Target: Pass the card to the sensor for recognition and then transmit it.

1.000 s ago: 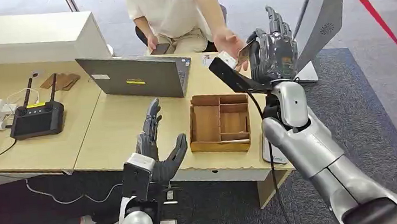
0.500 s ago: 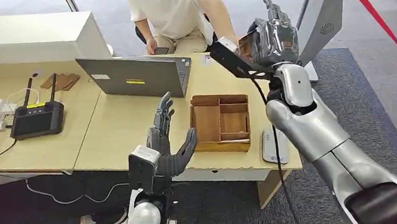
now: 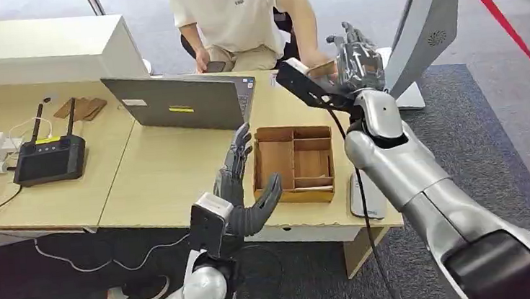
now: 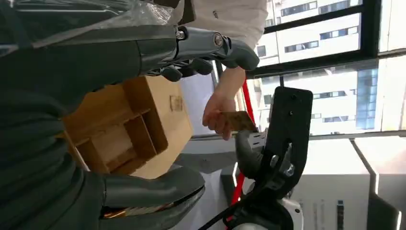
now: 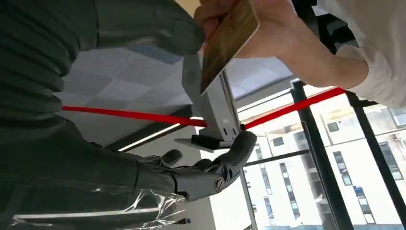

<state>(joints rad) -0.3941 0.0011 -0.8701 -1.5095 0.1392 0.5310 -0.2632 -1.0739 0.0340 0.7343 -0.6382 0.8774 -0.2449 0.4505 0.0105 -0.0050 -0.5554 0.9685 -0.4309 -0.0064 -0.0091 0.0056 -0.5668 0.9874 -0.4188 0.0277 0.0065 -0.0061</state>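
A: Card (image 5: 229, 43) first. Where?

B: Sits pinched in a person's hand (image 5: 268, 28), raised above the desk, right at the thumb side of the right hand (image 3: 359, 58). Lies edge-on just beside the thumb tip; touching or a hair apart, cannot tell.

A: And the right hand's hold?

B: None to speak of. Stands spread, with fingers (image 5: 215, 167) fanned well away from the thumb and nothing clamped between them. Reaches up and forward, palm toward the person.

A: Step in hand, then?

B: Looks like the handover itself, with the person's grip carrying the card. Reads as an exchange at the fingertips, with no hold on the robot's side.

A: Next move?

B: Calls for closing thumb against fingers across the card's flat faces, with enough bite to hold it once the person lets go. Needs care not to trap the person's fingers, close beside the thumb.

A: The other side?

B: Left hand (image 3: 244, 191) stands raised near the desk's front edge, spread and holding nothing, just beside the wooden tray (image 3: 276, 164). Sits well apart from the right hand and the card.

A: Sensor?

B: Hard to pick out. Could be the tall grey stand (image 3: 424, 20) just beyond the right hand, but cannot tell.
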